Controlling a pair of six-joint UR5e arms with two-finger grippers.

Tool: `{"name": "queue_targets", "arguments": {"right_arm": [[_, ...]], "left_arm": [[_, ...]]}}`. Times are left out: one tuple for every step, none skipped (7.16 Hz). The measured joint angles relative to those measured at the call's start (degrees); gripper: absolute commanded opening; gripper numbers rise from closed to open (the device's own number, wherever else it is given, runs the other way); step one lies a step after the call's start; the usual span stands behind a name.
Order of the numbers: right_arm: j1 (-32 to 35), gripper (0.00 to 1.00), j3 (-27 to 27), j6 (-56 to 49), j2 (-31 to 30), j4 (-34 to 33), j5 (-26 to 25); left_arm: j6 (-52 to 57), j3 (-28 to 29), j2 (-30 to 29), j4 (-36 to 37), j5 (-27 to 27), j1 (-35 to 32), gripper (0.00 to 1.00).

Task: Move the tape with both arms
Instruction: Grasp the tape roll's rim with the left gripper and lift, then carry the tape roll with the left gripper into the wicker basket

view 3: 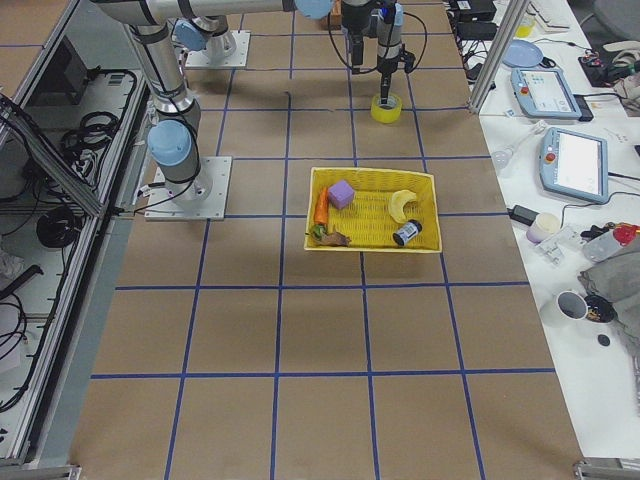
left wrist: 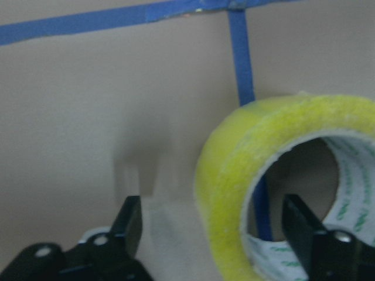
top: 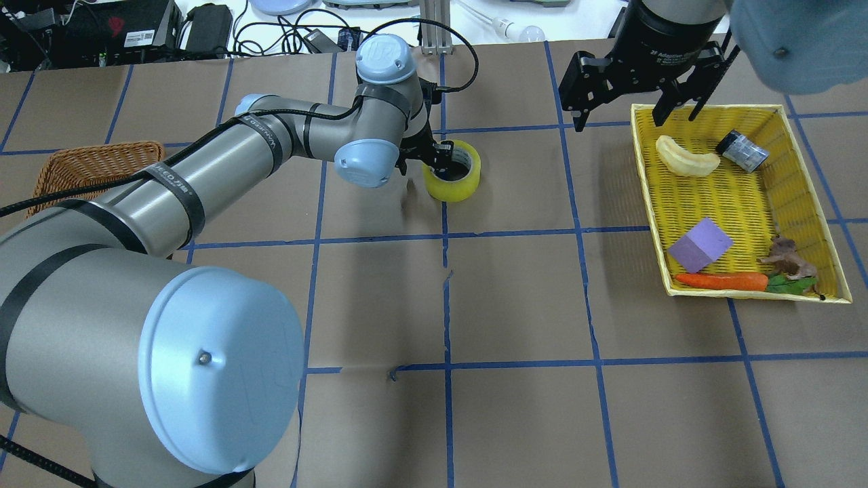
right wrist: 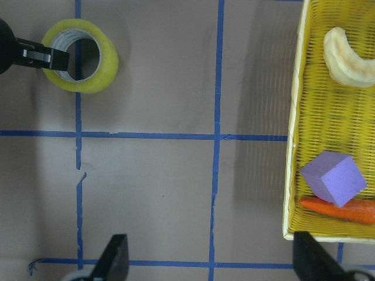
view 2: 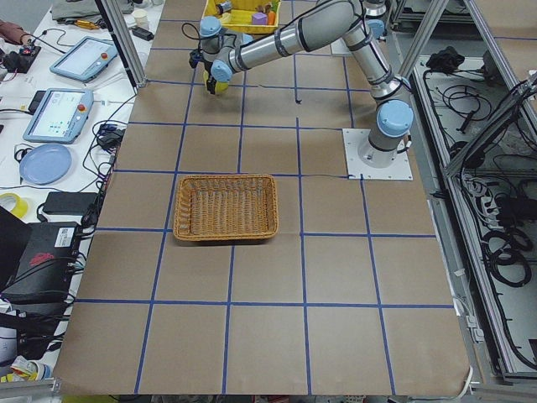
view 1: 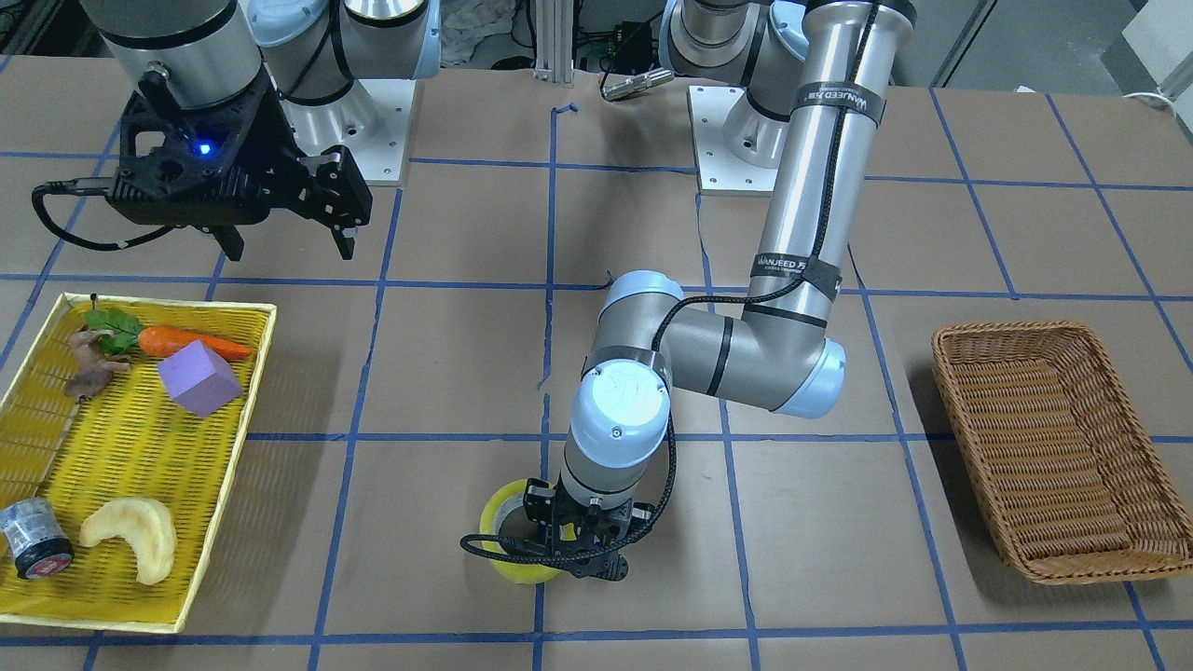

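Seen from overhead, the tabletop (top: 515,305) carries a wicker basket (top: 88,169) at 9 o'clock of the tape (top: 451,191) and a yellow tray (top: 746,293) at 3 o'clock, with the right pincer (view 1: 290,250) released, hovering by its rim. The left pincer (left wrist: 211,211), released, straddles the tape's wall, one finger (left wrist: 307,240) inside the core.

The desk (view 1: 447,373) carries one roll of tape (top: 452,179), one yellow tray (view 1: 224,485) and one wicker basket (view 1: 941,373). Five things lie in the tray, one of each kind: one orange carrot (view 1: 186,342) with green leaves, one purple cube (view 1: 198,377), one pale crescent-shaped piece (view 1: 130,536), one small can (view 1: 35,540) and one brown animal figure (view 1: 89,363). There are two arms, the left arm (top: 224,159) and the right arm (view 1: 182,37), and two hands, the left hand (left wrist: 212,219) and the right hand (view 1: 290,247), each with two fingers.
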Motion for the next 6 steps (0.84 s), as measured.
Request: {"name": "queue_targets", "arguments": {"right_arm": [[0.0, 1.00, 0.0, 0.0, 0.0, -0.1, 0.0], [0.0, 1.00, 0.0, 0.1, 0.0, -0.1, 0.0], [0.0, 1.00, 0.0, 0.0, 0.0, -0.1, 0.0], [0.0, 1.00, 0.0, 0.0, 0.0, -0.1, 0.1], [0.0, 1.00, 0.0, 0.0, 0.0, -0.1, 0.1], [0.0, 1.00, 0.0, 0.0, 0.0, -0.1, 0.0]], "left_arm": [[2.0, -0.2, 0.7, -0.1, 1.9, 0.0, 0.00], [3.0, -0.4, 1.3, -0.1, 2.7, 0.0, 0.00], [3.4, -0.5, 1.7, -0.2, 3.0, 0.2, 0.00], [3.5, -0.5, 2.4, -0.6, 3.1, 0.4, 0.00], [3.6, -0.4, 3.7, -2.3, 3.2, 1.5, 0.00], [3.6, -0.1, 6.0, -6.1, 3.1, 4.2, 0.00]]}}
